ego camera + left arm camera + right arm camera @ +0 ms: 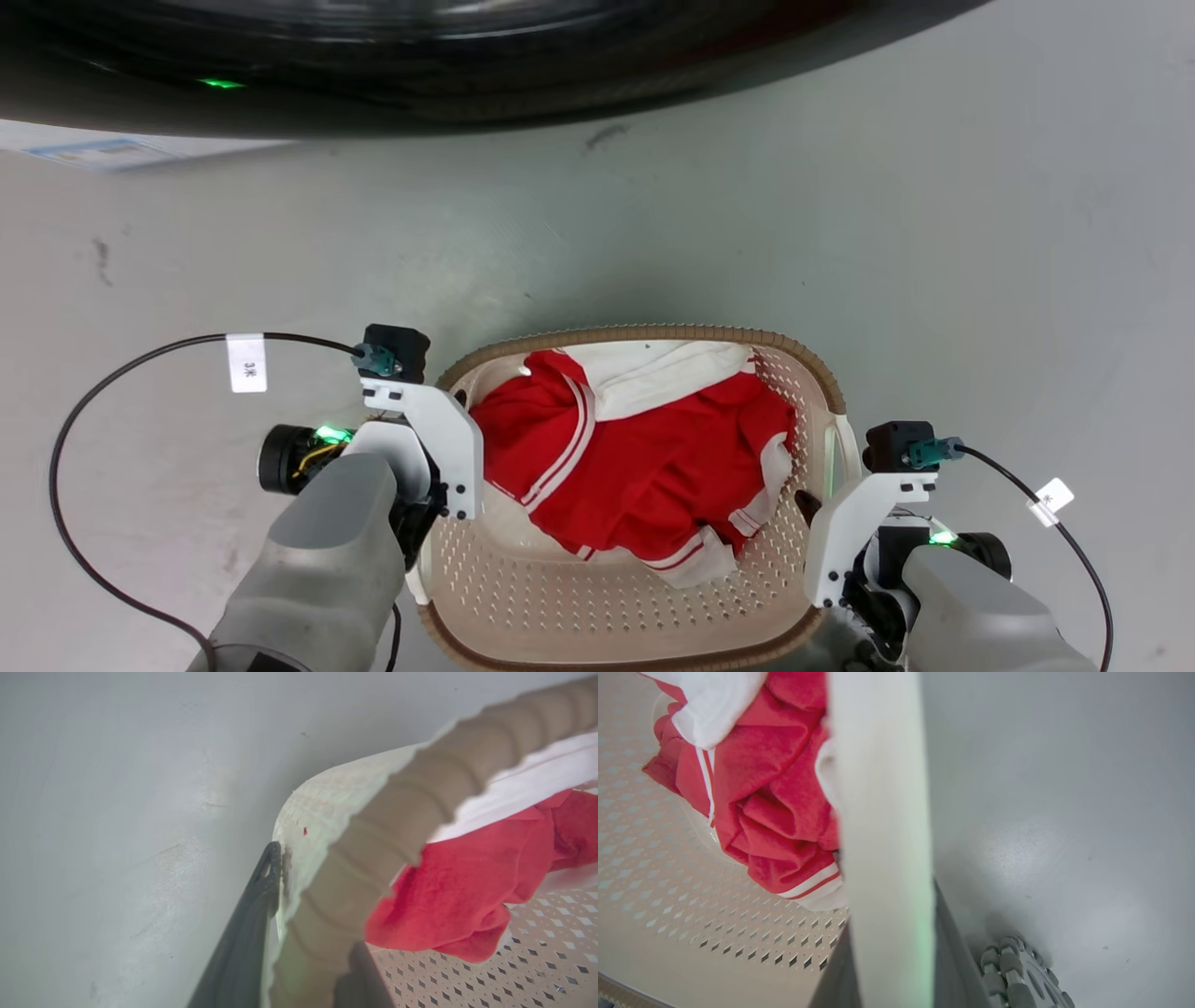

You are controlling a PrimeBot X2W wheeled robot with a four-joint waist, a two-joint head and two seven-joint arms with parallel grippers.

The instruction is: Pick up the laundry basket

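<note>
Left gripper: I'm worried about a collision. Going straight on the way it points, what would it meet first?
The laundry basket's brown rim, which already sits between the left gripper's jaws. Beyond it, probably the grey floor, though depth is unclear.

I can't tell what the dark blurred mass [420,56] across the top of my head view is, and the bottom edge cuts off the near rim of the laundry basket [653,333]. The print on the cable tag [246,363] is too small for me to read.
</note>
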